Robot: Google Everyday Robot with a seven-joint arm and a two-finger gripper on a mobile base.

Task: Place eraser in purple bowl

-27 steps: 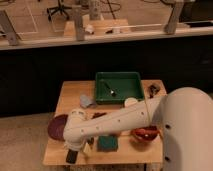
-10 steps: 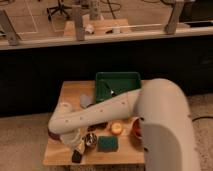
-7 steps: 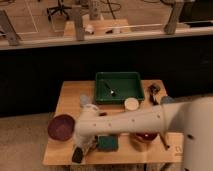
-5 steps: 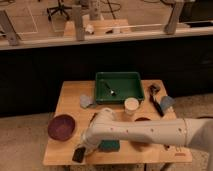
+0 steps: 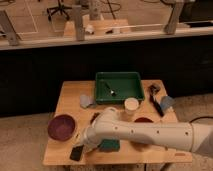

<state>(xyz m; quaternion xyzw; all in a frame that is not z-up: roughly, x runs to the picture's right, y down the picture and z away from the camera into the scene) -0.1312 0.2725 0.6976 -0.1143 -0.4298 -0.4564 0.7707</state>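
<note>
Gripping what looks like the eraser (image 5: 77, 152): hand (image 5: 83, 148), beside purple bowl (image 5: 62, 126).

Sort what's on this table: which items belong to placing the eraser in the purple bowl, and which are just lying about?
Belongs to the job:
- eraser, black, at the table's front edge
- purple bowl, front left
- gripper, shut, right by the eraser

Just lying about:
- green tray
- teal sponge
- white cup
- orange-red bowl
- brush

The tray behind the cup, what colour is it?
Dark green tray, camera view; gripper is near the front-left edge.
</note>
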